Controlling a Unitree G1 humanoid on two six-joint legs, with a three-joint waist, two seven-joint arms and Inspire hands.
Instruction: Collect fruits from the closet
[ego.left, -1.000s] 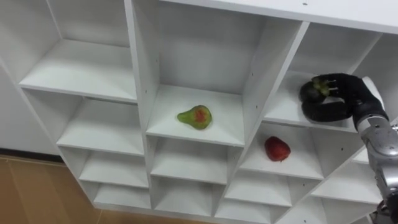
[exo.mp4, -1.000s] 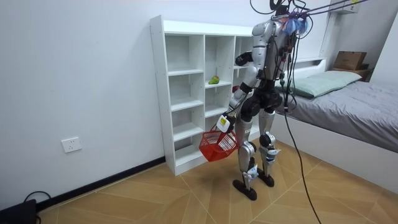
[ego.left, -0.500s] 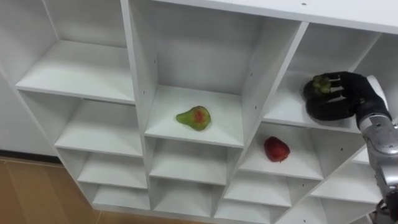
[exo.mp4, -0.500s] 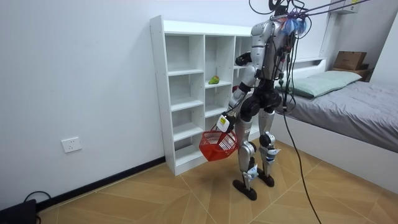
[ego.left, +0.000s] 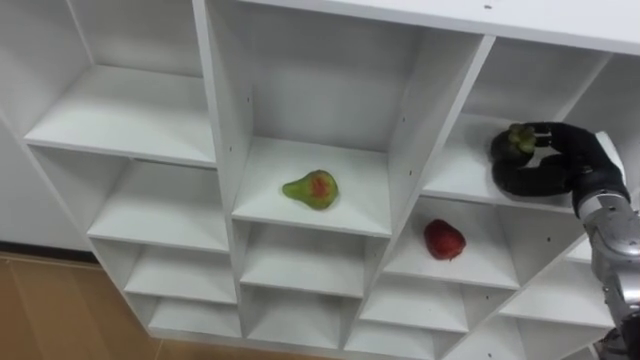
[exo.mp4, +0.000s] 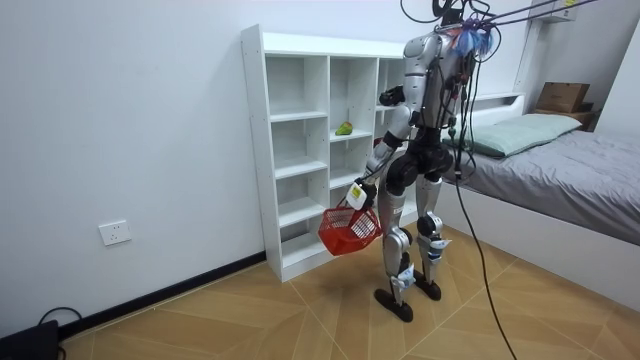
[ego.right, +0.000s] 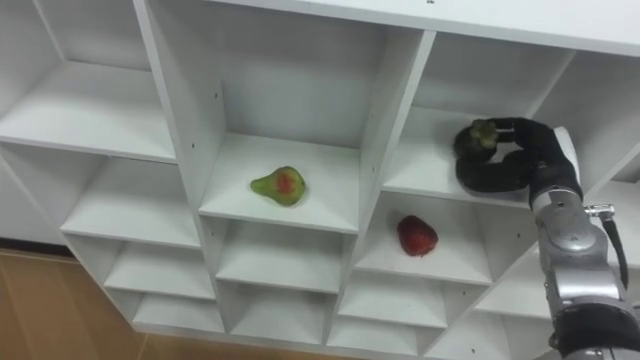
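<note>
White shelf (ego.left: 215, 110) ahead. My right hand (ego.left: 560, 160) curls round a dark fruit with a green cap (ego.left: 518, 139), upper right cubby. The pear (ego.left: 311, 188) lies sideways in the middle cubby, narrow end left. The red fruit (ego.left: 444, 240) sits one cubby under the hand. My left hand (exo.mp4: 357, 192) grips the basket (exo.mp4: 350, 232).

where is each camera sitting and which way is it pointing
Left eye view: on the robot's head, looking down into the white closet; its right hand shows, curled round a dark fruit with a green cap.
Right eye view: beside the left eye on the head, facing the same shelves, with the same hand and forearm.
Room view: stands off in the room, sees the whole robot facing the closet, a red basket hanging from its left hand.
Shared: all three show the pear.
</note>
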